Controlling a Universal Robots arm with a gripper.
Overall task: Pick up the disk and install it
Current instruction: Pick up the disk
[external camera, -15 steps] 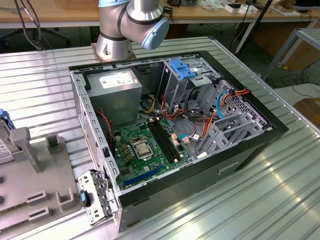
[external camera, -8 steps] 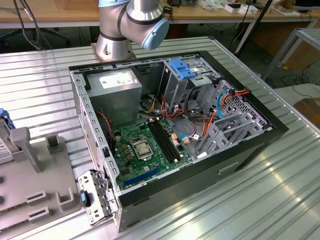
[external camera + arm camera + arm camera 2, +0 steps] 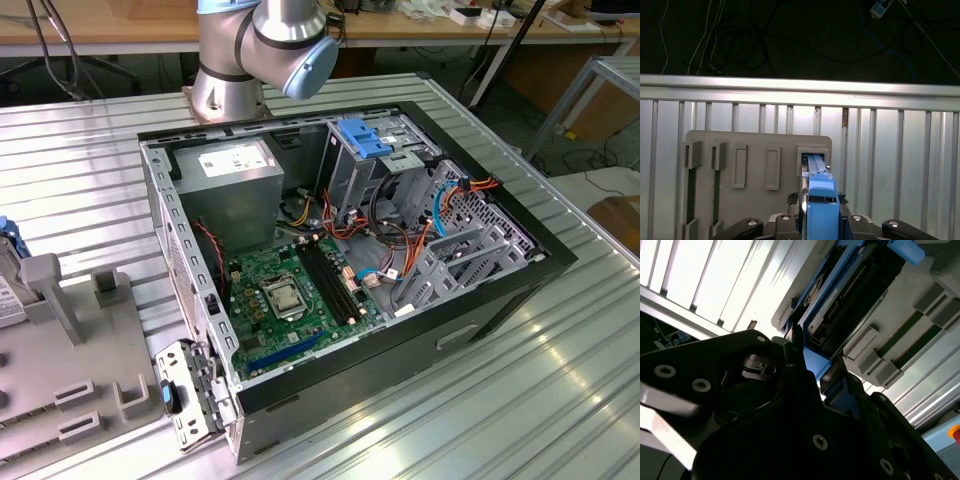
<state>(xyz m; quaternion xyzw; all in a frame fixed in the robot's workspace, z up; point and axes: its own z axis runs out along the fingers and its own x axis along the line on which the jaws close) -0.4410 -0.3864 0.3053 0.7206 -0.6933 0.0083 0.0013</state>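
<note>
The disk (image 3: 821, 192) stands on edge in a slot of the grey holder block (image 3: 755, 150), its bright blue rail facing the first wrist view. My gripper (image 3: 821, 212) straddles it, with a black finger (image 3: 802, 210) pressed against each side of the rail and no gap showing. In the second wrist view the black gripper body (image 3: 790, 430) sits right at the disk (image 3: 840, 305), whose blue rail and dark face rise out of the holder block (image 3: 910, 335). The open computer case (image 3: 480, 300) lies on the table in the exterior view.
Inside the case are a metal drive cage with a blue clip (image 3: 365, 140), a grey power supply (image 3: 235, 175), a green motherboard (image 3: 290, 290) and loose cables (image 3: 400, 260). The grey holder block (image 3: 70, 330) lies at the exterior view's left. The ribbed metal table (image 3: 900, 165) ends just beyond the block.
</note>
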